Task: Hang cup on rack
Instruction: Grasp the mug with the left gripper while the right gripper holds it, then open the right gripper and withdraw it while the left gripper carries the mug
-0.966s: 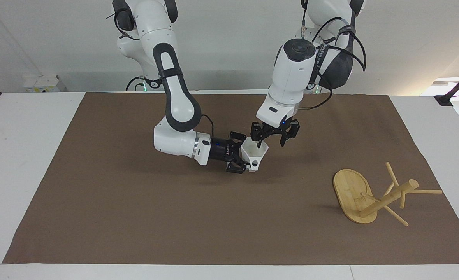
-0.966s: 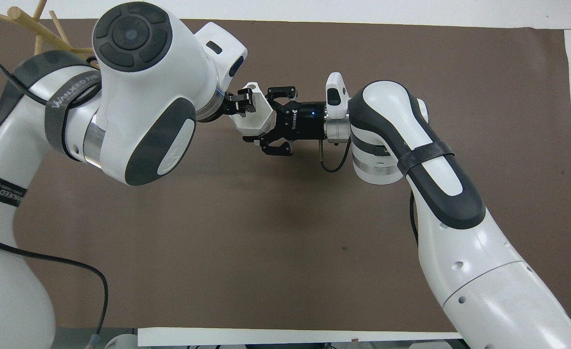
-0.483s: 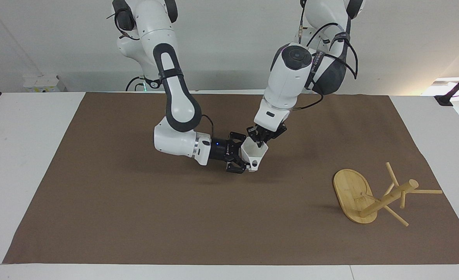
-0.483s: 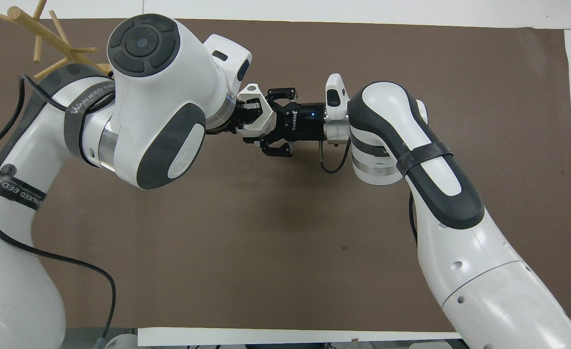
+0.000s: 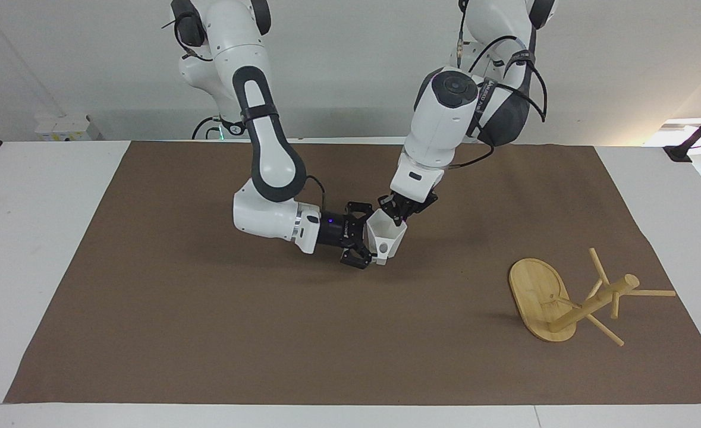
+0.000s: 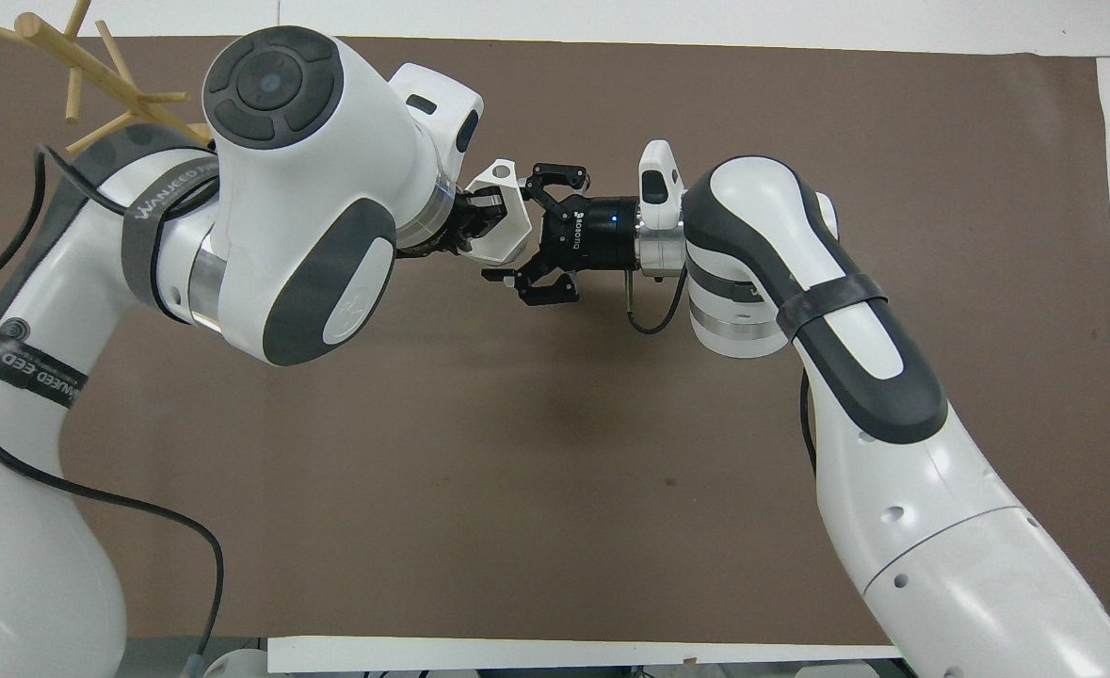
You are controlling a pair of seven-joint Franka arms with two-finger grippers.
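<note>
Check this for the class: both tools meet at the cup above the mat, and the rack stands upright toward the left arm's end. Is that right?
Yes. The facing view shows the rack standing upright, its base flat on the mat. The rest holds too: the left tool and right tool meet at the cup above the mat.

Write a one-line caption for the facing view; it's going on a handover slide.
Handover in mid-air: left gripper pinches the cup rim, right gripper open around it; the rack stands upright on the brown mat.

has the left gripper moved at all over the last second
Yes. The left gripper swung in toward the small white faceted plastic cup and away from the upright bamboo rack, closing on the cup's rim.
</note>
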